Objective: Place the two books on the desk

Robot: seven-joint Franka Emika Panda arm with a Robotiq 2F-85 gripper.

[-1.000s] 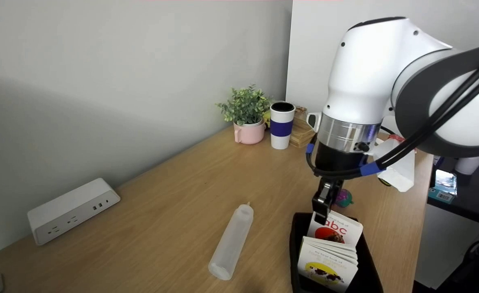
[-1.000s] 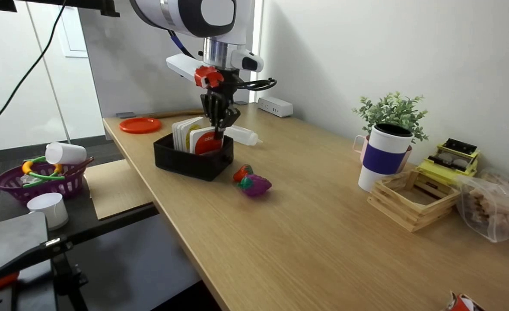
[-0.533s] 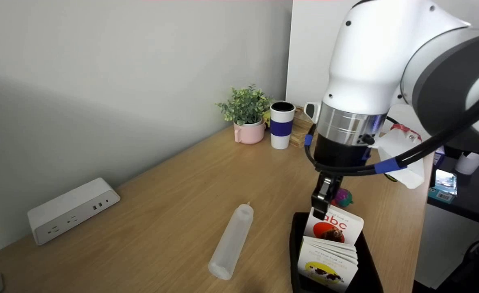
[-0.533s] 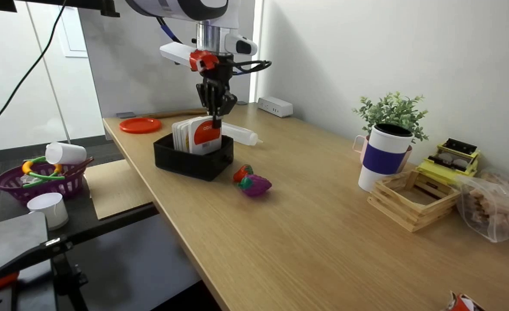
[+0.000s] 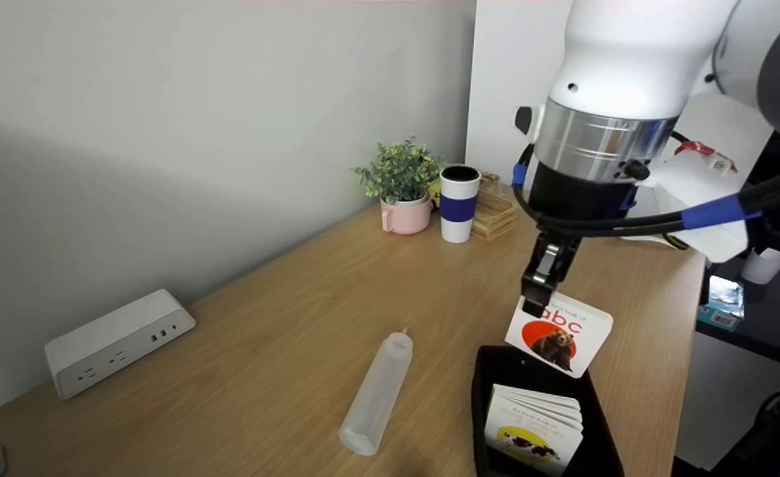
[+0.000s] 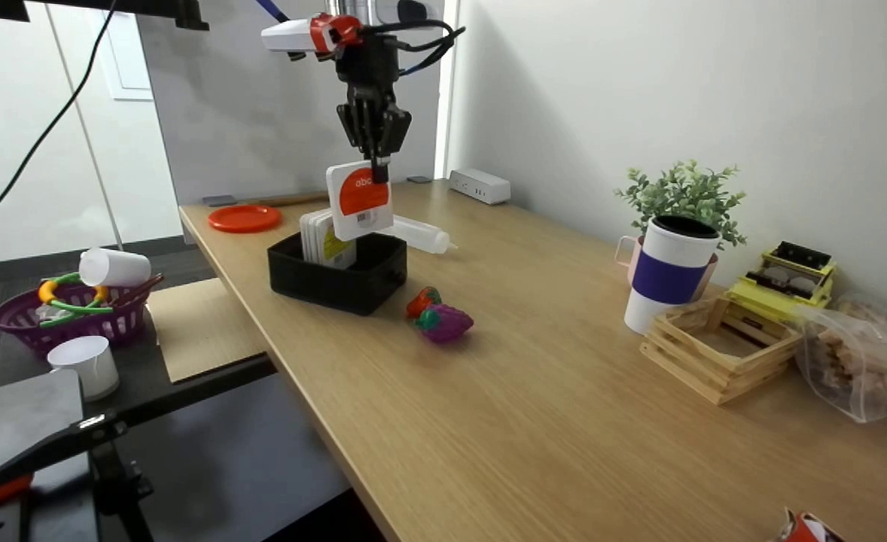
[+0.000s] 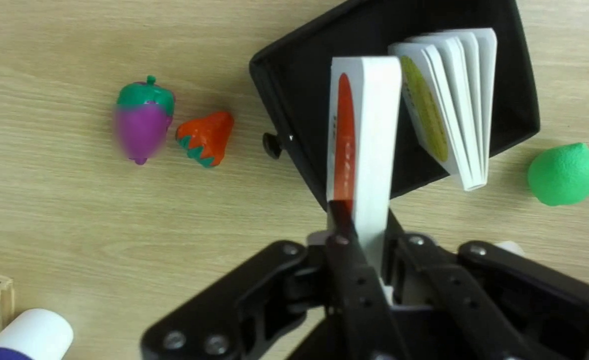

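Abc book (image 5: 559, 336) hangs above the black tray (image 6: 323, 287), pinched near a top corner by the gripper (image 7: 367, 215), presumably so its lower edge can land first; second book (image 5: 530, 432) stands fanned inside the tray. Outer edge of the bench (image 6: 586, 429) runs near the tray, so the bare stretch between purple toy fruit (image 6: 447, 324) and wooden crate (image 6: 684, 361) looks the safer landing
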